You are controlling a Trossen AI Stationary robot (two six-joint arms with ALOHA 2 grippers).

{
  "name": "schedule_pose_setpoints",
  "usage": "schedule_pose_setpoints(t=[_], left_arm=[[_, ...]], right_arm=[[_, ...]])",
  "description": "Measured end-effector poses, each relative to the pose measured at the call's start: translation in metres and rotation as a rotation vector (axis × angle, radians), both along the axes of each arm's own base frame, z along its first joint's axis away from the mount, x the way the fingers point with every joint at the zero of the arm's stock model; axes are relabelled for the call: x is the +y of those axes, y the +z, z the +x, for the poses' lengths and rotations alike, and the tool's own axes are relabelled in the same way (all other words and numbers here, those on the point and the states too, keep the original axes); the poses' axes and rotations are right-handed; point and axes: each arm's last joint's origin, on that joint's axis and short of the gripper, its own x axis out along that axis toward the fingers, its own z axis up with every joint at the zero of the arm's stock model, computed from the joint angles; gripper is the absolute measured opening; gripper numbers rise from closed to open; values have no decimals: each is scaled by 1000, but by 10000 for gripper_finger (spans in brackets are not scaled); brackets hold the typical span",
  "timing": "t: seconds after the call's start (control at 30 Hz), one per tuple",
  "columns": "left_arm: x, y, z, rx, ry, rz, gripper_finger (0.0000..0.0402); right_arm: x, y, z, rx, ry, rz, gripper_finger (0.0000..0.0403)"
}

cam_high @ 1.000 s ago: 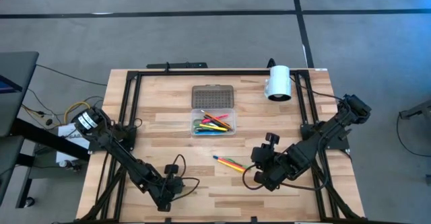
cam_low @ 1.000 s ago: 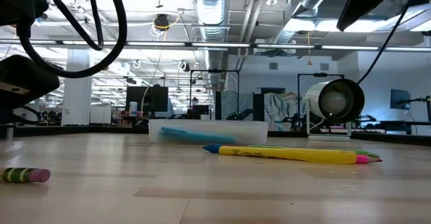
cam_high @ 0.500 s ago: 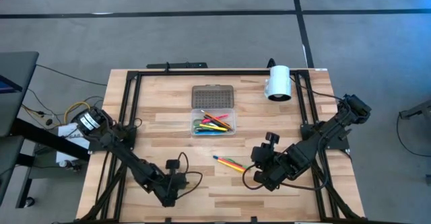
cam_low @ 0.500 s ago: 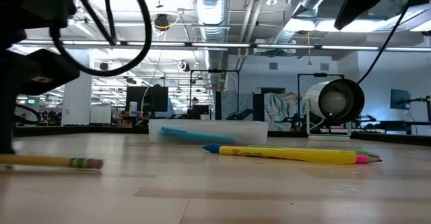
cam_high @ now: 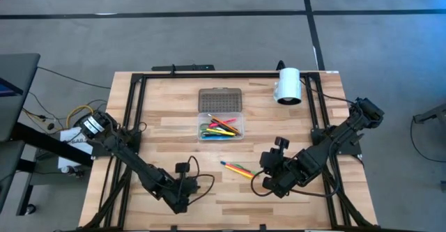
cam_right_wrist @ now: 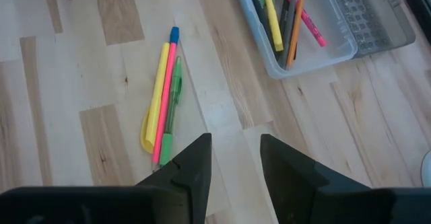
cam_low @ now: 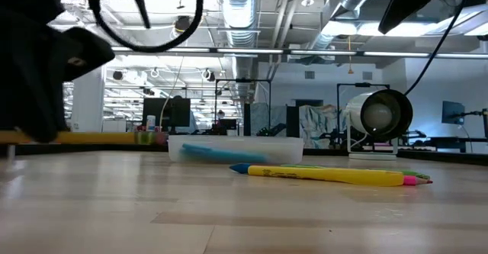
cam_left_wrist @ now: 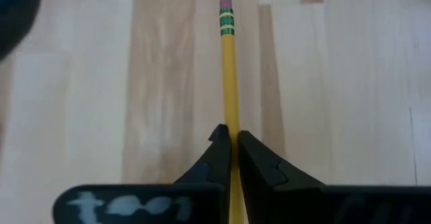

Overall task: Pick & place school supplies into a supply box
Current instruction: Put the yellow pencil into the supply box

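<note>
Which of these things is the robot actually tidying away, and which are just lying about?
Part of the job:
- pencil, pinched in the left gripper
- yellow, pink and green pens on the table
- pens already in the clear box
- right gripper, fingers apart above the table

Just lying about:
- white cylinder
- box lid beside the box
- cables off the table's edge

The surface [cam_high: 230, 190] is pale wood planks, matt with visible grain. The box [cam_high: 220, 127] is clear glossy plastic; its lid [cam_high: 220, 99] is grey, translucent, dotted in texture. The pencil [cam_left_wrist: 229, 89] has smooth yellow paint, a green-banded ferrule and a pink rubber end. The gripper fingers [cam_left_wrist: 259, 167] are matt black plastic.
</note>
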Motion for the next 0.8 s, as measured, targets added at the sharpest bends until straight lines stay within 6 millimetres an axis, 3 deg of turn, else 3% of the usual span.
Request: schedule_pose_setpoints(t=[0.37, 0.8], left_arm=[[23, 23, 23, 15, 48, 150, 1], [92, 40, 68, -6, 142, 279, 1]], right_arm=[[0, 0, 0, 0, 0, 0, 121], [0, 0, 0, -4, 0, 2, 121]])
